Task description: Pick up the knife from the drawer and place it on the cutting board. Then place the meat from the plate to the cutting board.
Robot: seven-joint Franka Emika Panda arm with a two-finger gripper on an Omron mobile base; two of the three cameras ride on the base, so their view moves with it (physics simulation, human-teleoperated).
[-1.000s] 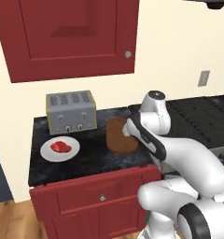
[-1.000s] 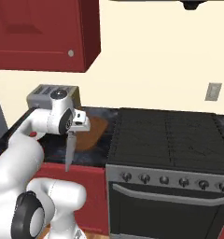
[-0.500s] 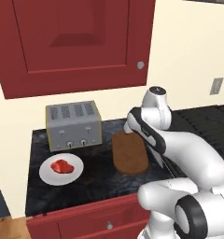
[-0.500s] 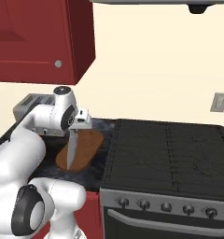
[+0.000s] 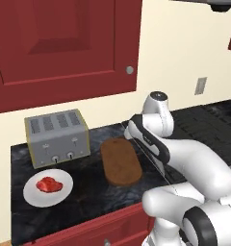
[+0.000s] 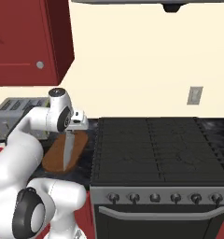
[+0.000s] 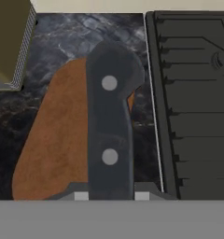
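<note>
Knife [image 6: 67,150]: held by its black handle, blade hanging point-down over the cutting board; in the hand view the handle runs up the middle of the picture, above the board.
Jaws: clenched on the knife handle; gripper [image 6: 73,132] sits above the near right part of the board, close to the stove edge.
Cutting board [image 5: 120,161]: brown, flat on the dark desk [image 5: 83,192], between the toaster and the stove; bare.
Meat [image 5: 48,184]: red lump resting on the white plate [image 5: 33,196], left of the board, in front of the toaster; untouched.
Toaster [image 5: 57,137]: behind the plate, just beside the board's far left end.
Stove [image 6: 156,149]: black top, directly right of the board.
Risk 1: knife hangs near the board's stove-side edge; released there, it may tip and land half on the desk or against the stove rim.
Risk 2: dropped from height point-first, it could bounce or slide off the board.
Risk 3: blade laid across the board's middle would leave little room for the meat.
Risk 4: the later reach for the meat passes close to the toaster; a wide swing could knock it or push the plate.
</note>
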